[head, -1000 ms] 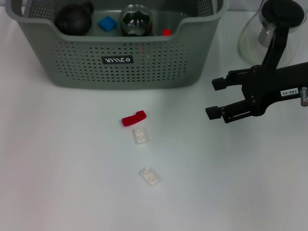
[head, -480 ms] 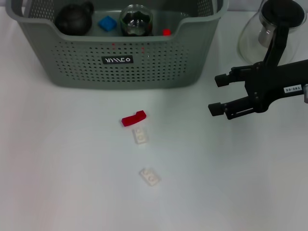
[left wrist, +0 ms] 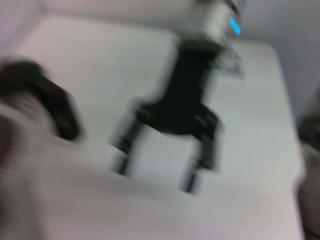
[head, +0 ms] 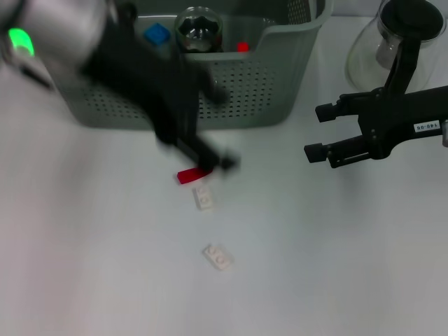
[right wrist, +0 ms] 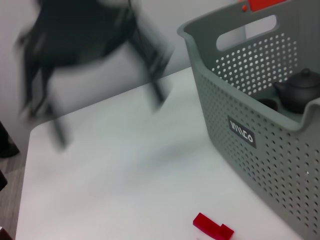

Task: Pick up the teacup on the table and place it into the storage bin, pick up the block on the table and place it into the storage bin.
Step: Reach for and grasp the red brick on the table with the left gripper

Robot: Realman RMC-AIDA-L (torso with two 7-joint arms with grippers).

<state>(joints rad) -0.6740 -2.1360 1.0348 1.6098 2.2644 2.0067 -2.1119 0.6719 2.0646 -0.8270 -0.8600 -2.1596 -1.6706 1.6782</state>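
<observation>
The left gripper is smeared by motion blur in every view, so how its fingers stand cannot be read. Its arm covers the left half of the storage bin, hiding the logo and whatever sits there. The glass teapot is cut off by the edge.

We see bright, even light with only faint, soft shadows on the white surface. The left arm smears into a dark streak across the head view, while the right gripper stays crisp. The left wrist view is blurred throughout. In the right wrist view the bin is sharp.
</observation>
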